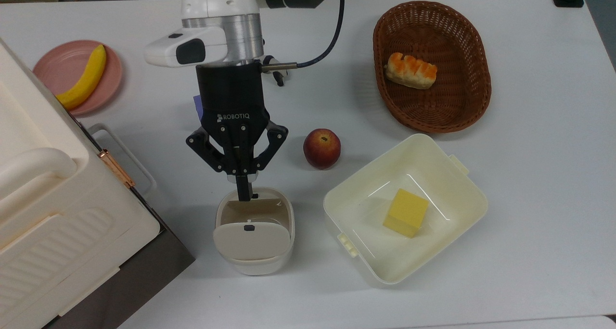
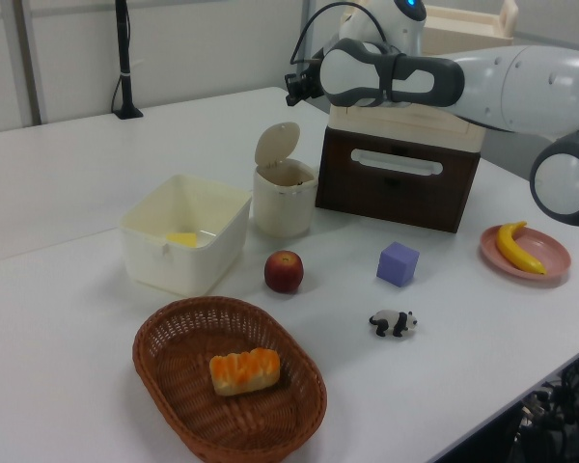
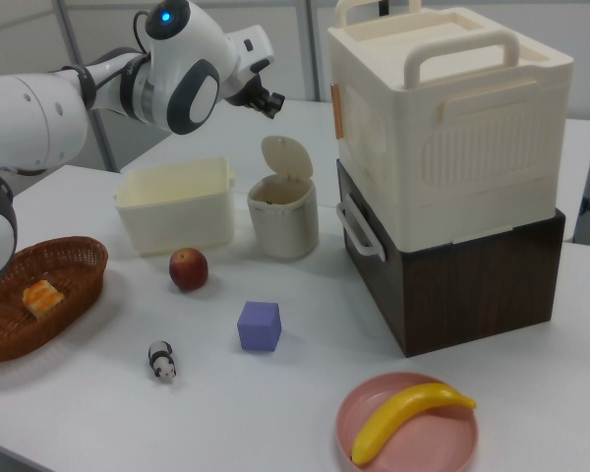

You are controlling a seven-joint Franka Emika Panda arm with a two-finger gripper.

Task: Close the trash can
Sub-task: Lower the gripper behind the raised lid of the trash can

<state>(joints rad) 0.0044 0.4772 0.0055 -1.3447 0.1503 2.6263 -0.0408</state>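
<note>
One wicker basket sits nearest in the left view, with a bread roll lying inside it. Just past it on the white table are a small toy panda, a red apple and a purple cube, all apart from each other. At the left view's right a pink plate carries a banana. Behind the apple stands a cream square tub, open, with a yellow block on its floor. The trash can stands just beside the tub, between it and a big white box with handles that rests on a dark brown base. The can is open: its beige lid is swung up on its hinge and stands nearly upright over the far rim in the left view, and the opening shows in the top view. The gripper hangs farthest back in the left view, above the level of the raised lid and clear of it. In the top view it points down the picture, its tip over the can's rim opposite the lid, close to a small black button. Its jaws are pressed together into one black bar with nothing between them.
</note>
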